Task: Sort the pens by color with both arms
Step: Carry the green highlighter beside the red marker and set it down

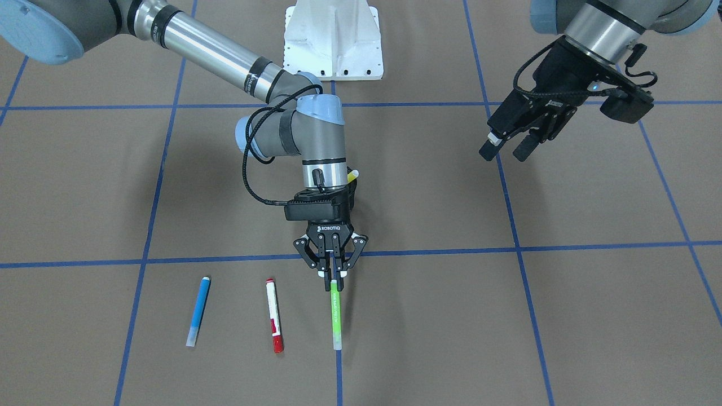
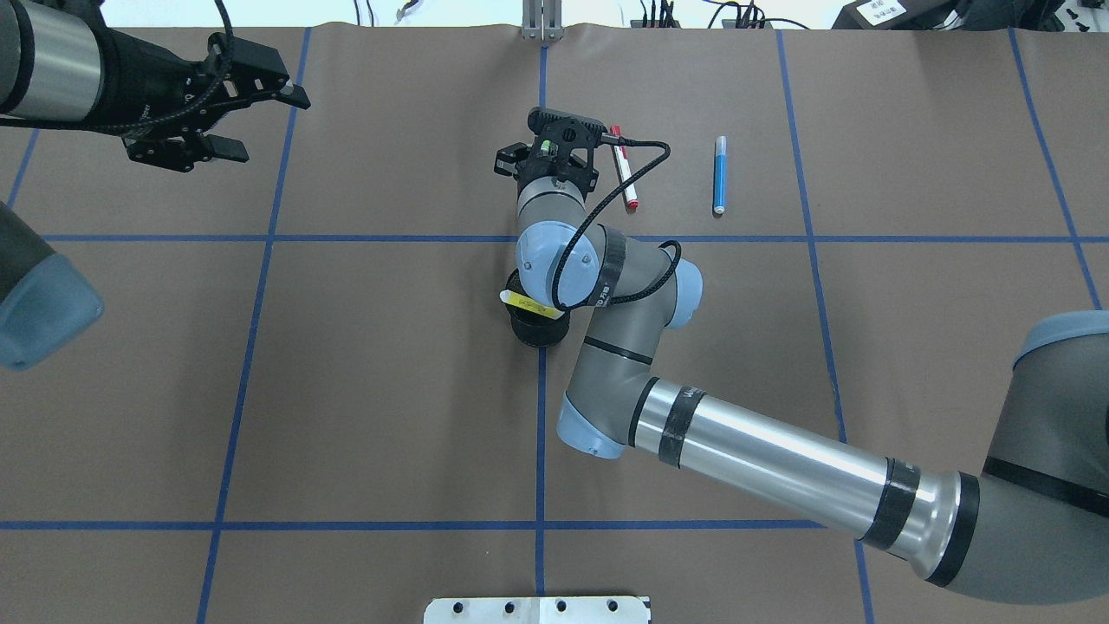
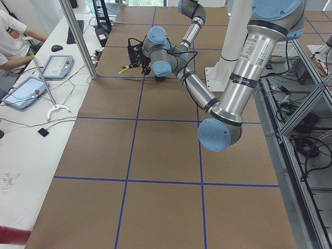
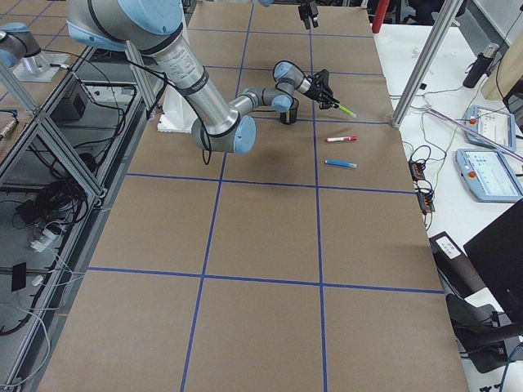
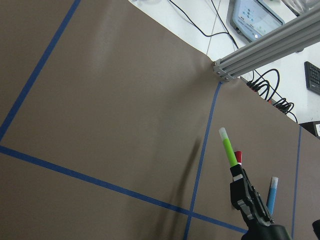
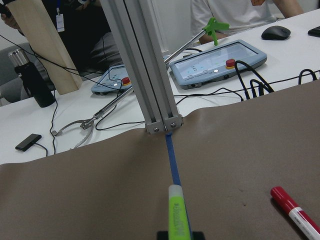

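Lime green marker pen is in the right tool, lower centre of the front view. Both fingers are clamped on one end, and the rest of the pen sticks out toward the bottom edge, roughly along the vertical blue tape line. In the side views and the left wrist view the pen looks clear of the tabletop, with its shadow on the paper beside it. The white-bodied marker pen with red cap and end lies flat just left of the green one in the front view, not touching it. The blue marker pen lies flat further left, apart from the red one; both run roughly parallel to the held pen. The yellow marker pen stands tilted in a black round cup at the centre of the overhead view, half hidden under the wrist of the right arm. That grey-silver arm with light-blue joint caps comes in from the upper left of the front view. The left tool hangs at upper right of the front view, well apart from all the pens, fingers spread and holding nothing, on the matching left arm. The brown paper-covered tabletop carries a grid of blue tape lines. The white pedestal base is at top centre.
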